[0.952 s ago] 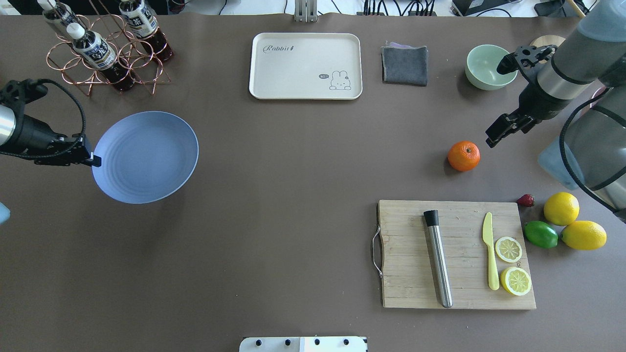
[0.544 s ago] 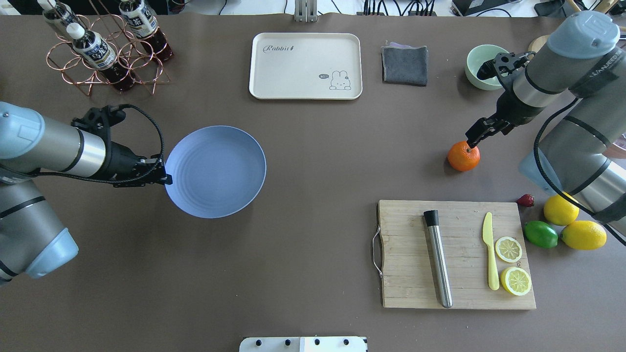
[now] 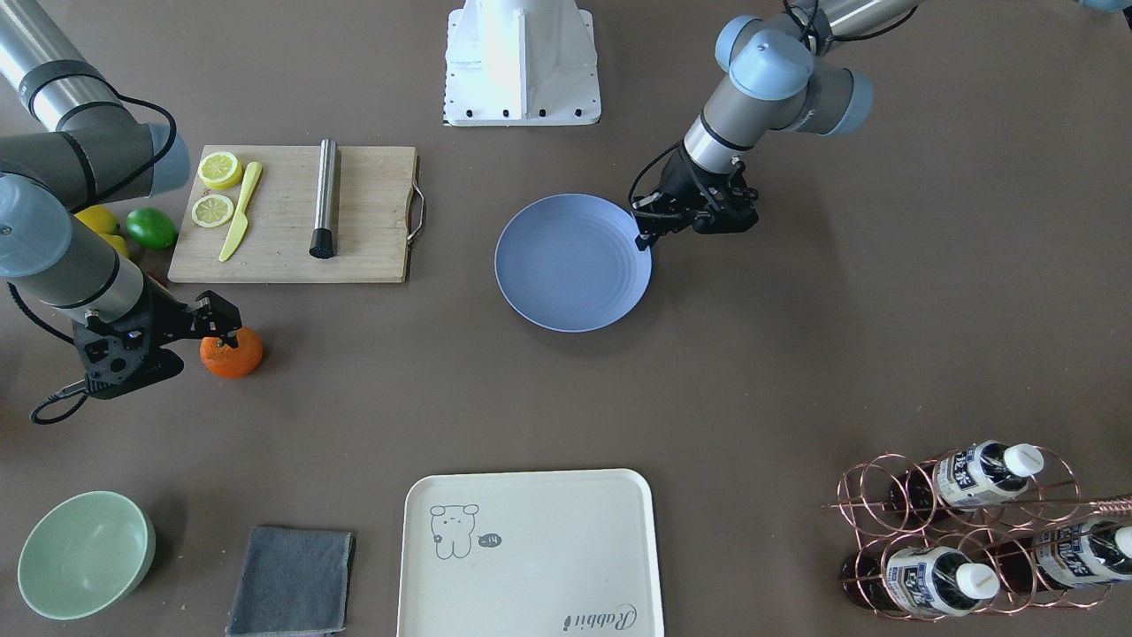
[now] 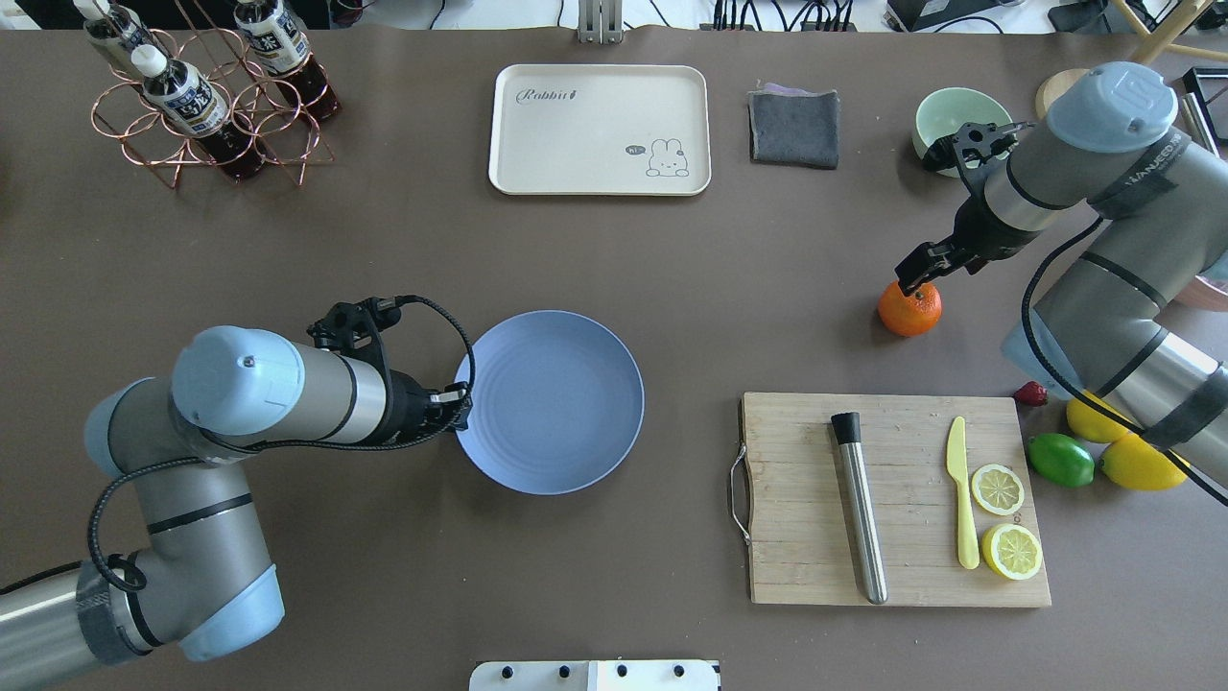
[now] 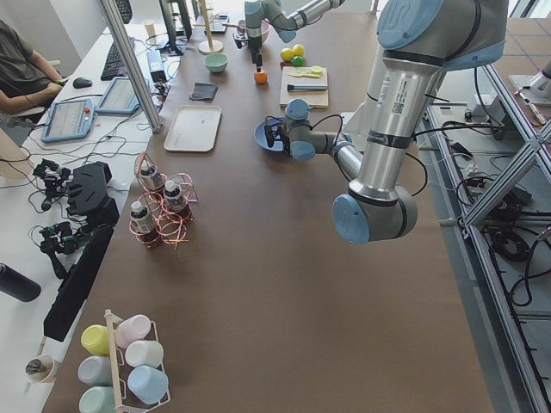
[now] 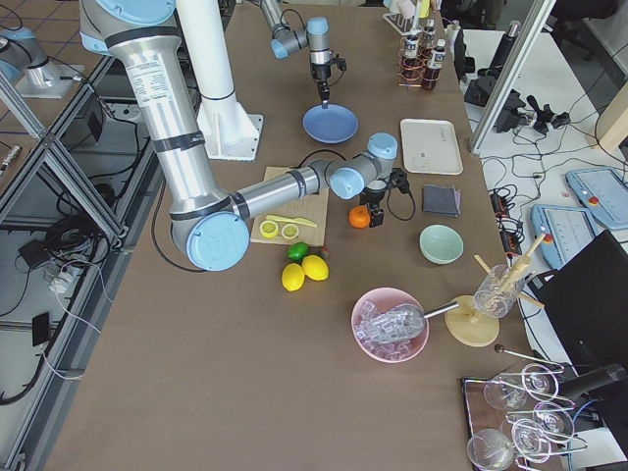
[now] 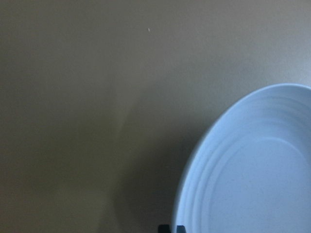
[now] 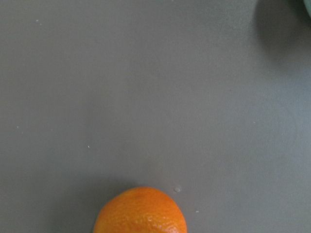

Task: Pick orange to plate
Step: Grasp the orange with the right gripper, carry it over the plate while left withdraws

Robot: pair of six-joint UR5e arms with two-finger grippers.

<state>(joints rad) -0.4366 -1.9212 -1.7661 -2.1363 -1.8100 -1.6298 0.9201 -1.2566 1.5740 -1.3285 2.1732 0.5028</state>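
Inspecting the left gripper (image 4: 459, 401), we find it clamped on the rim of the plate (image 4: 566, 403), which is near the table's (image 4: 672, 269) middle. The orange (image 4: 911, 312) sits on the table just beyond the cutting board (image 4: 796, 499), well apart from the plate. The right gripper (image 4: 909, 278) is right at the orange's top; its jaws are parted.

Orange (image 4: 909, 309) resting on table (image 4: 614, 259); blue plate (image 4: 549, 401) level, mid-table, well apart.
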